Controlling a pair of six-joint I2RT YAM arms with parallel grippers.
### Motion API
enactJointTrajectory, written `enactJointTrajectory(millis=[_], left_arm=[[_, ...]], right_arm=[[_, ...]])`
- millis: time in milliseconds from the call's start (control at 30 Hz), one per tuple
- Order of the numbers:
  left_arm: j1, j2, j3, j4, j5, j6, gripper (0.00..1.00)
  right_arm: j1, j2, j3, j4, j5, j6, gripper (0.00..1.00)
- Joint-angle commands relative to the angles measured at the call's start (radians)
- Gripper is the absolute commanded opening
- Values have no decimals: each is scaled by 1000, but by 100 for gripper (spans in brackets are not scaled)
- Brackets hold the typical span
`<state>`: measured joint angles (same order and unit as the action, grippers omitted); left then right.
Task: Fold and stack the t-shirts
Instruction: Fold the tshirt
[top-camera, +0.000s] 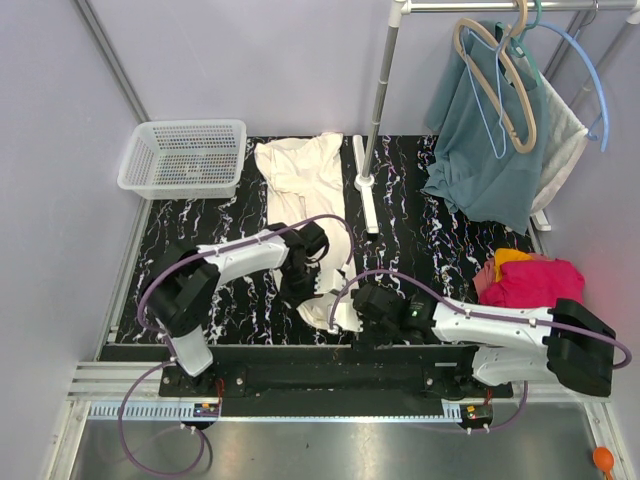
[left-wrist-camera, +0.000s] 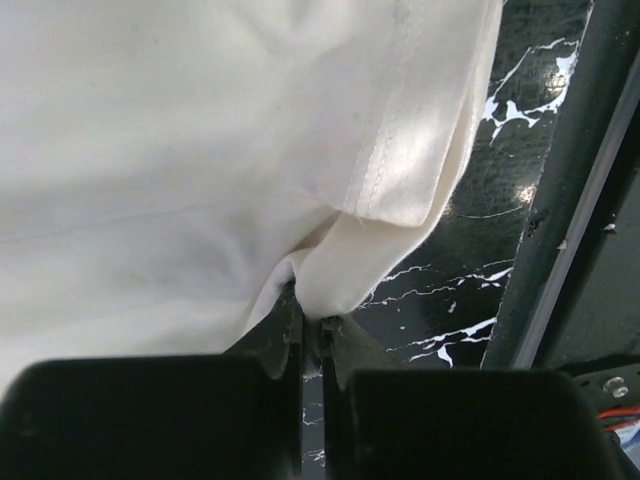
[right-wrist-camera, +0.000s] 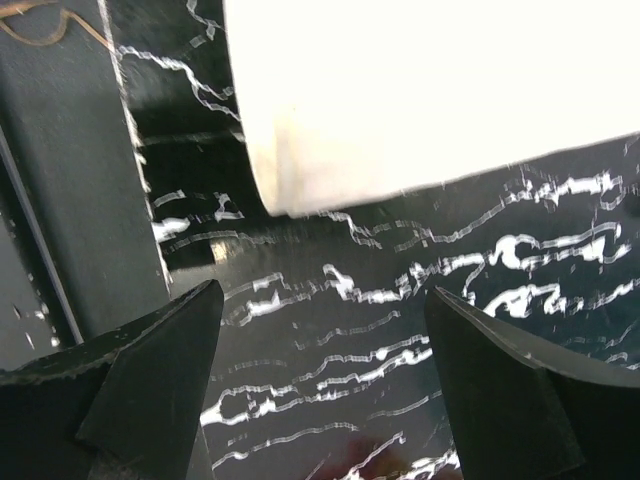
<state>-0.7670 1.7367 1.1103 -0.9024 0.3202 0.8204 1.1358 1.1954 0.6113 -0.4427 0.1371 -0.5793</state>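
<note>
Big soft cream cotton t-shirt (top-camera: 300, 175) lies mid black marbled table (top-camera: 190, 215). L gripper (left-wrist-camera: 312, 315) pinches its near edge tight. R gripper (right-wrist-camera: 325, 310) is wide open, empty, beside it; shd grab other corner, lift evenly.

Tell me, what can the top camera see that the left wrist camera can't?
Only the top camera shows the white basket, the blue-green garment on hangers, the pink shirt and orange shirt piled at the right, plus the left arm and right arm. Only the left wrist camera shows, up close, the left jaws pinched shut on a fold of the cream shirt, and its stitched hem. Both show the cream shirt and the black marbled table.
</note>
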Motion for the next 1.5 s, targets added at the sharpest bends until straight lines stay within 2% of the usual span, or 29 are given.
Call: enactJointTrajectory(millis=[0,467,700,733,900,1000,1033,1133,1167,1267,1467], left_arm=[[6,33,65,-68,37,36,0],[8,63,86,-90,40,39,0],[6,70,98,-95,49,37,0],[6,70,98,-96,48,36,0],[5,58,92,-98,46,37,0],[5,49,88,-99,52,34,0],[5,44,83,-98,54,33,0],[5,34,79,-93,40,26,0],[5,31,79,-92,36,19,0],[5,9,77,-92,29,-10,0],[3,-55,33,-95,3,-49,0]], right_arm=[[38,44,36,90,39,-33,90],[51,181,41,242,53,-117,79],[51,242,65,271,38,-128,71],[51,251,65,277,39,-132,66],[51,282,47,301,38,-140,56],[51,296,35,317,36,-142,45],[51,299,33,317,39,-139,37],[53,284,33,309,38,-136,24],[51,276,41,300,38,-133,16],[53,250,67,227,33,-116,5],[56,188,108,138,18,-67,0]])
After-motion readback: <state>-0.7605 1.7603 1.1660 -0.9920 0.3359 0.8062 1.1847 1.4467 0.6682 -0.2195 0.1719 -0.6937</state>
